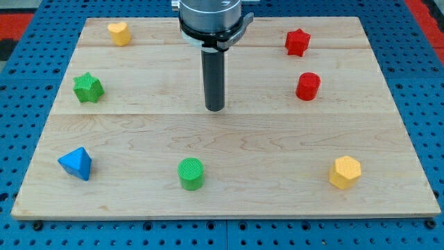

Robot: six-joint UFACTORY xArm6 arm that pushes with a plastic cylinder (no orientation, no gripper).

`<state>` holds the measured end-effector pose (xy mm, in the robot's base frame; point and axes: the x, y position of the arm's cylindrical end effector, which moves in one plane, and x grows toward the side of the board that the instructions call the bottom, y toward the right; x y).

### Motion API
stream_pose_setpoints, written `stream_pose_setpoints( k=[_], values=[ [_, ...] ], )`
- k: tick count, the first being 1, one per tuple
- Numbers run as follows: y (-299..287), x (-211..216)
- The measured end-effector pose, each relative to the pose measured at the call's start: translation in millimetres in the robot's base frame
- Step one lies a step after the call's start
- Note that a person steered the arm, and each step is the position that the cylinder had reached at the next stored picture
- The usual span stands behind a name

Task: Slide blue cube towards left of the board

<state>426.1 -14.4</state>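
The only blue block [75, 163] is a pyramid-like wedge rather than a clear cube; it sits near the board's lower left corner. My tip [215, 108] rests on the board around its middle, slightly toward the view's top, far to the right of and above the blue block. The tip touches no block.
A green star [88, 87] sits at the left and a yellow heart [119, 32] at the top left. A green cylinder [191, 173] is at bottom centre, a yellow hexagon [345, 171] at bottom right. A red star [297, 42] and a red cylinder [308, 86] are at the upper right.
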Motion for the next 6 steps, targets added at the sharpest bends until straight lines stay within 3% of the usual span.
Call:
stream_pose_setpoints(
  k=[1,3,4,5,6],
  values=[
    [9.6,-24.4],
    [68.4,-136.9],
    [68.2,-188.5],
    [56.6,-208.1],
    [-25.5,-225.2]
  ],
)
